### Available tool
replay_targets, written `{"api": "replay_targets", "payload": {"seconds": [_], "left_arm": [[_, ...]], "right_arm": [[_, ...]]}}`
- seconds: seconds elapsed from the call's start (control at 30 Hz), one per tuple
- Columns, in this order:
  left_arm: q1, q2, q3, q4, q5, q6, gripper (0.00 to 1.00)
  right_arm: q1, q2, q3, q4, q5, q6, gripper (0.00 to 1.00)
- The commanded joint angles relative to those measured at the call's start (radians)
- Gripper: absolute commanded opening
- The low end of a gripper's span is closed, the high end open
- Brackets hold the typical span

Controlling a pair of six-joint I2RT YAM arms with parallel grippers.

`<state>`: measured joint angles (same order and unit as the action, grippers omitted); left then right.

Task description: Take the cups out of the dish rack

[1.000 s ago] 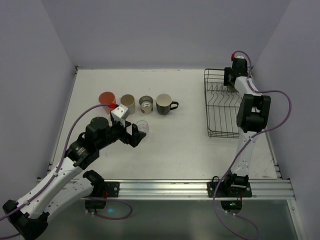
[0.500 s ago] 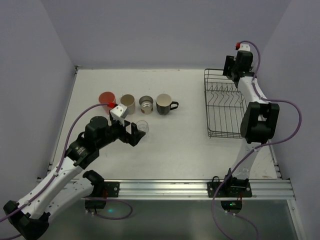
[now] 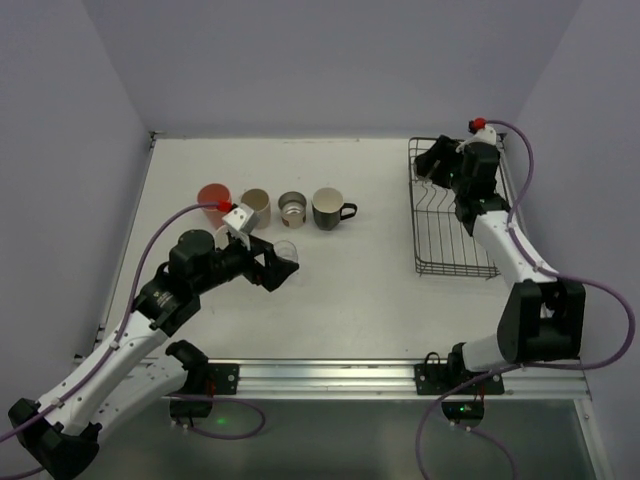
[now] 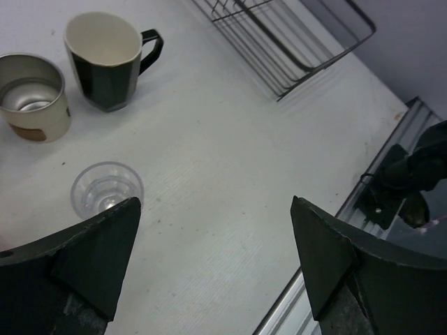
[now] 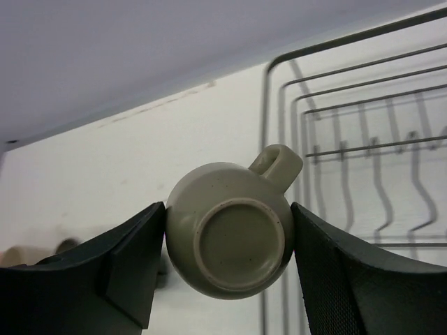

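- Grey-olive cup (image 5: 230,241) pinched sideways in right gripper (image 3: 432,160), base toward wrist camera, handle up and right. Over far left corner of dish rack (image 3: 415,210), seemingly lifted off it.
- Step in hand, likely: carry from rack over to table (image 3: 370,280).
- Rise above rim before swinging left; mind handle against rack.
- Go slow: slip risk, round wall in a flat grip.
- Turn upright before lowering.
- Aim for free spot right of dark mug (image 4: 105,63), not touching it; release only with base flat on table.
- Left gripper (image 4: 213,237) spread wide, holding nothing, high above table near clear glass (image 4: 107,188); steer clear of it.
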<state>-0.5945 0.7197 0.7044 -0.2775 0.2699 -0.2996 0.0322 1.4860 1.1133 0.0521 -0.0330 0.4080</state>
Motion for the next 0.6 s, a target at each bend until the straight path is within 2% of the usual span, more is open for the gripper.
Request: {"api": "replay_targets", "payload": {"seconds": [0.0, 0.13, 0.2, 0.37, 0.57], "left_arm": [[0.007, 0.001, -0.025, 0.153, 0.15, -0.122, 0.91], [-0.004, 0.064, -0.057, 0.325, 0.207, -0.252, 0.86], [-0.048, 0.104, -0.057, 0.415, 0.209, -0.279, 0.84], [-0.18, 0.285, 0.036, 0.497, 0.112, -0.262, 0.81], [-0.199, 0.445, 0.087, 0.632, 0.085, -0.257, 0.71]], "right_arm": [[0.07, -0.151, -0.091, 0.216, -0.139, 0.219, 0.5], [0.173, -0.277, -0.277, 0.331, -0.25, 0.362, 0.51], [0.21, -0.335, -0.363, 0.395, -0.295, 0.435, 0.51], [0.29, -0.432, -0.518, 0.537, -0.386, 0.597, 0.51], [0.334, -0.553, -0.645, 0.577, -0.441, 0.692, 0.52]]}}
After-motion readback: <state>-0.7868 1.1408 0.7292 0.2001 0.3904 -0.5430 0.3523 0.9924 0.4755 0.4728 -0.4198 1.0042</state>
